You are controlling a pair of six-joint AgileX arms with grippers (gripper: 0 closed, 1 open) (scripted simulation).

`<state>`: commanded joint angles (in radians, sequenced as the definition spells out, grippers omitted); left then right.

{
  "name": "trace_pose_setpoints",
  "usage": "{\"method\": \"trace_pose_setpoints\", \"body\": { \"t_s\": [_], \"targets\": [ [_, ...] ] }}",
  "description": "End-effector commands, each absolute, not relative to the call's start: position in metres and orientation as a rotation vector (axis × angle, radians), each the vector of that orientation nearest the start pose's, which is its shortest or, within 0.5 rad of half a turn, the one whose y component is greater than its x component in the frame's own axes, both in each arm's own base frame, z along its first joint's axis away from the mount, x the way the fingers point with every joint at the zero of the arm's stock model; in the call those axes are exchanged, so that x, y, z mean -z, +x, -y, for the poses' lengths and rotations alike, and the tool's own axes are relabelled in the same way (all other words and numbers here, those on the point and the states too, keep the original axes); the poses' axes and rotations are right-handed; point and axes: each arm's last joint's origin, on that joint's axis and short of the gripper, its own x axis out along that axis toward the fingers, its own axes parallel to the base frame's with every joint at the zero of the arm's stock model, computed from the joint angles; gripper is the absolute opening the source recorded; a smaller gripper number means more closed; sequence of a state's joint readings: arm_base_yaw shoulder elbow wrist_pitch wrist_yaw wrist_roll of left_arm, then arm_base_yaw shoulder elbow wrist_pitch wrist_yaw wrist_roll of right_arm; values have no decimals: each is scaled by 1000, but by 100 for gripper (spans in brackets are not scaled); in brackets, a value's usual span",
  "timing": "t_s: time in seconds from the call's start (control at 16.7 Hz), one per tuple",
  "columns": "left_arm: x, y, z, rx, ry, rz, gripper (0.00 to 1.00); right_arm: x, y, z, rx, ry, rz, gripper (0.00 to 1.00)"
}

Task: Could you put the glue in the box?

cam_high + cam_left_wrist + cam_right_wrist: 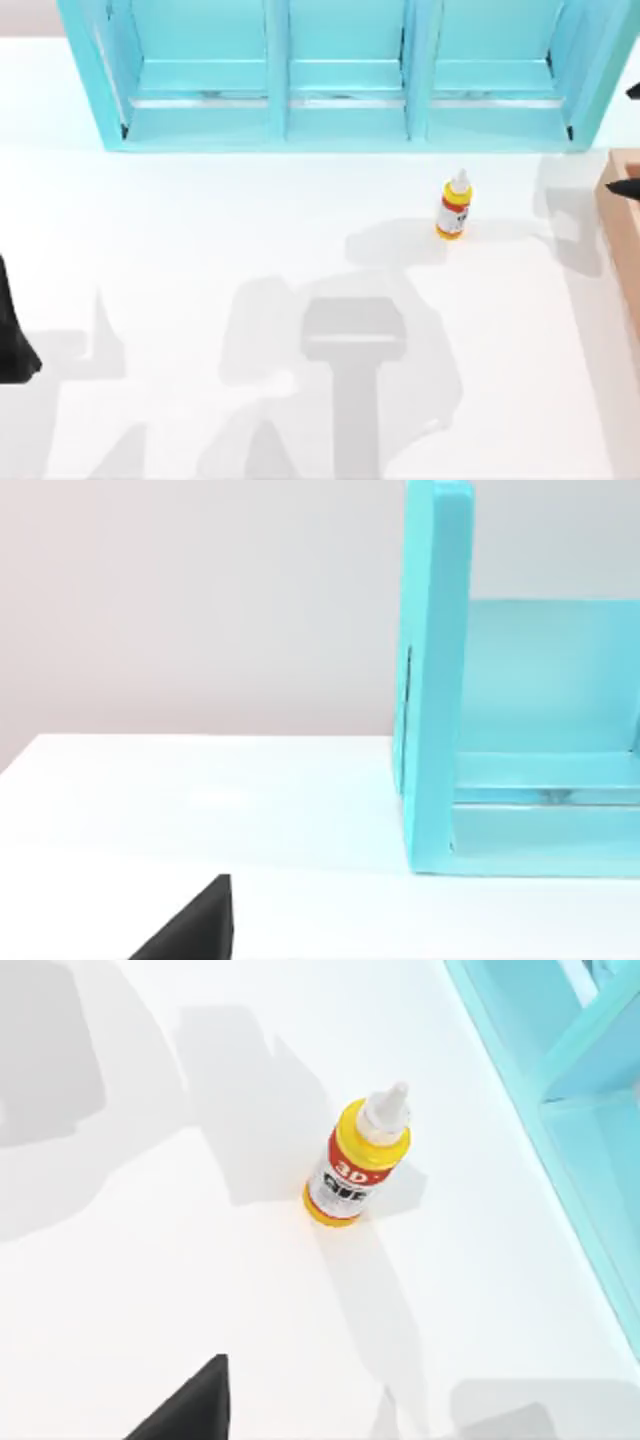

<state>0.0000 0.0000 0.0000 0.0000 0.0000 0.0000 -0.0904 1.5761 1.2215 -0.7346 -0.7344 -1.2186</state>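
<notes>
**Glue standing on the worktop, box at the right edge**

The white worktop [200, 230] carries a big cyan-blue shelf unit with 3 compartments [345, 75] along its far side; the tan wood-coloured box with raised walls [622, 215] sits at the right edge; the small yellow glue bottle with white pointed nozzle, red band and white label [454, 206] stands upright between them, apart from both; the left arm [12, 335] sits at the left edge; whether either hand is open or closed, I cannot tell.

A large cyan-blue shelf unit [345, 75] with upright dividers is set along the far edge of a plain white table [200, 230]. Three open compartments are seen side by side from above, each with a flat floor panel. One thick blue end wall [435, 675] is seen standing on the tabletop before a pale blank backdrop [200, 600]. Soft grey shadows are cast across the table.
</notes>
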Motion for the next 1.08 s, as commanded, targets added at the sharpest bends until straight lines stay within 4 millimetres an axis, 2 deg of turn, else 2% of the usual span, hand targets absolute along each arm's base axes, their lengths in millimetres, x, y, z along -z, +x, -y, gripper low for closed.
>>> {"method": "trace_pose_setpoints", "body": {
  "t_s": [0.24,0.36,0.54,0.72,1.08],
  "targets": [
    [-160,106,1,0,0,0,100,-187,391,6,-1349,-551,-448,100],
    [-160,106,1,0,0,0,100,-150,414,6,-1438,-481,-411,100],
    [-160,106,1,0,0,0,100,-107,432,5,-1511,-384,-358,100],
    [-160,106,1,0,0,0,100,-86,439,5,-1534,-330,-331,100],
    [-160,106,1,0,0,0,100,-85,439,7,-1531,-325,-332,100]
  ]
}}
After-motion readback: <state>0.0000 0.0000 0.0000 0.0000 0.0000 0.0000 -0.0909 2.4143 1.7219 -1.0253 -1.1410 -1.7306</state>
